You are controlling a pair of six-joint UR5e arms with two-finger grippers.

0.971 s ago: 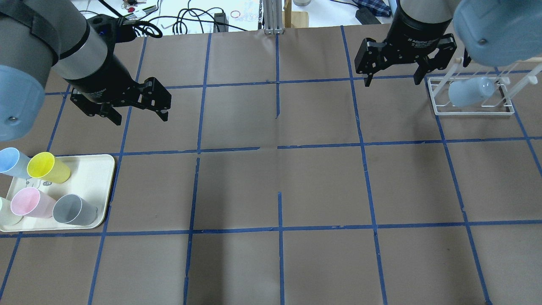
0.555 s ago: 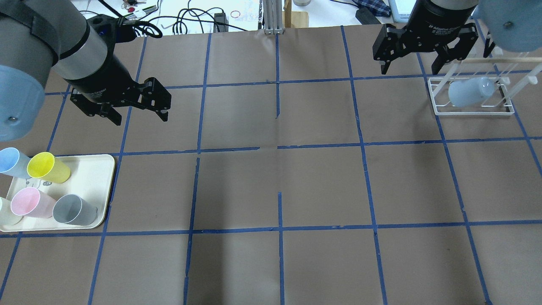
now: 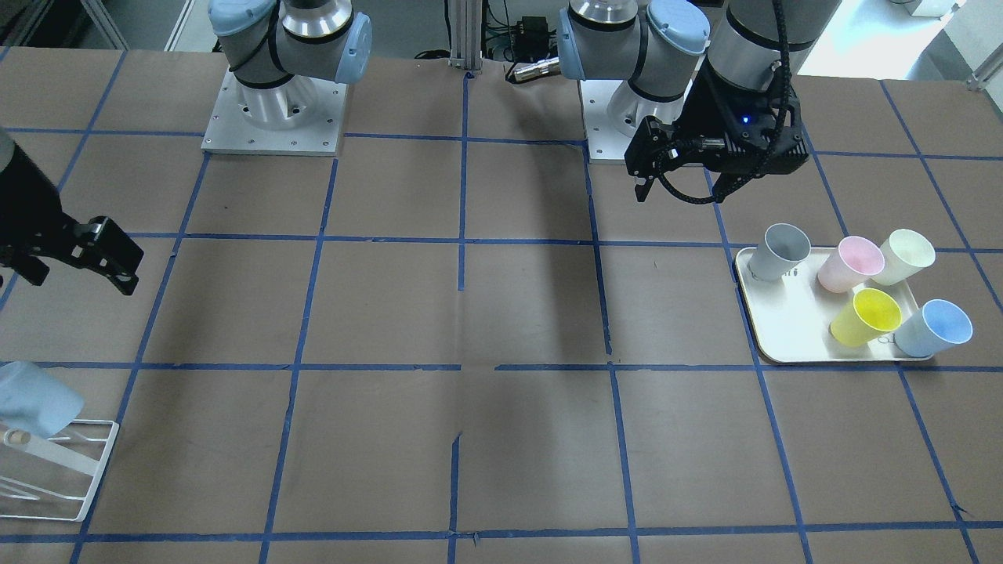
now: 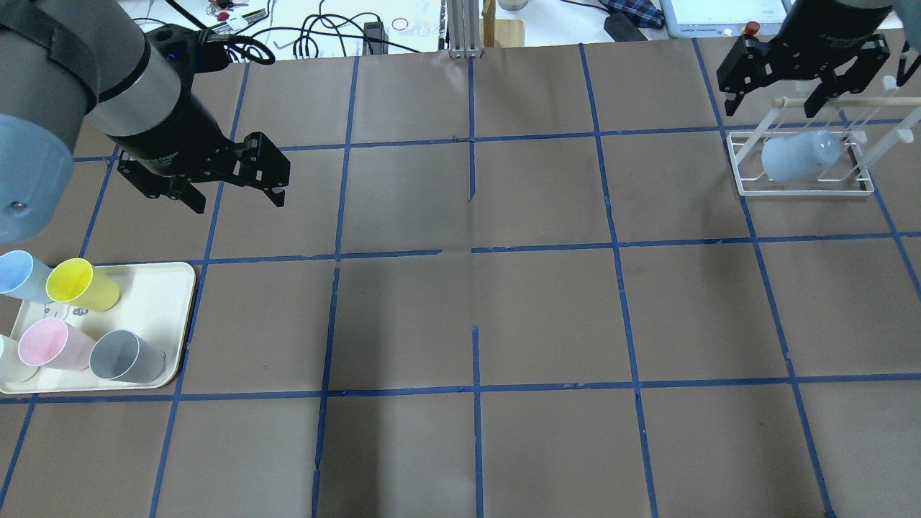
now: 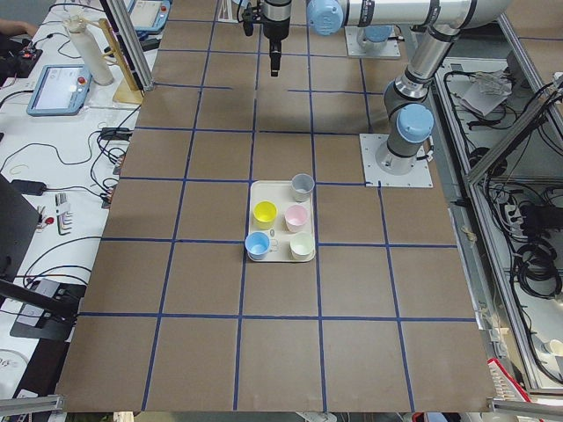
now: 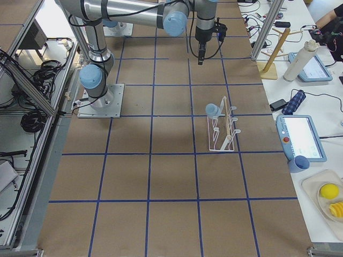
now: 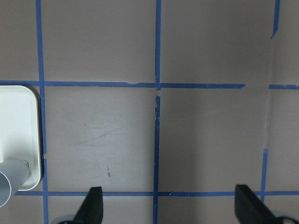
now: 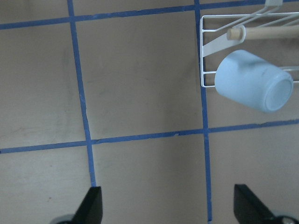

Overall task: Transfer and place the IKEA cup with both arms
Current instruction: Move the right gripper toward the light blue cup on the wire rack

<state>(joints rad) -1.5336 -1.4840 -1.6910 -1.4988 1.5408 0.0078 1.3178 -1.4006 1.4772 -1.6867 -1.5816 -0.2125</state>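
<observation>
left end effector [image 4: 239, 201] and right end effector [image 4: 770, 110] both stand spread wide, released, with nothing between the fingers and nothing touching them.

seen from overhead, the cream tray [image 4: 162, 302] lies at the opposite end of the worktop [image 4: 547, 316] from the white wire rack [image 4: 806, 192], well apart from it. five tumblers stand on the tray: a second blue cup [image 4: 14, 273], a yellow cup [image 4: 79, 284], a pink cup [image 4: 47, 344], a grey cup [image 4: 126, 356] and a pale cream cup [image 3: 905, 254], which is almost cut off at the overhead view's left edge.

the left end effector hangs above bare worktop, far to the left of the rack. its wrist camera shows both black fingers [image 7: 91, 205] at the bottom edge with only brown paper and blue tape lines between them. the tray's corner and the grey cup sit off to one side, clear of the fingers.

the right end effector hovers just beyond the rack's far left corner, above it and apart from it. its wrist camera shows the fingers [image 8: 247, 205] wide apart over empty paper, with the rack off toward the upper right.

the ikea cup [image 4: 799, 158] rests on the rack at its left end, tilted over, its closed base turned up and outward. a wooden dowel [image 4: 849, 102] runs along the rack's top, just beside the cup.
</observation>
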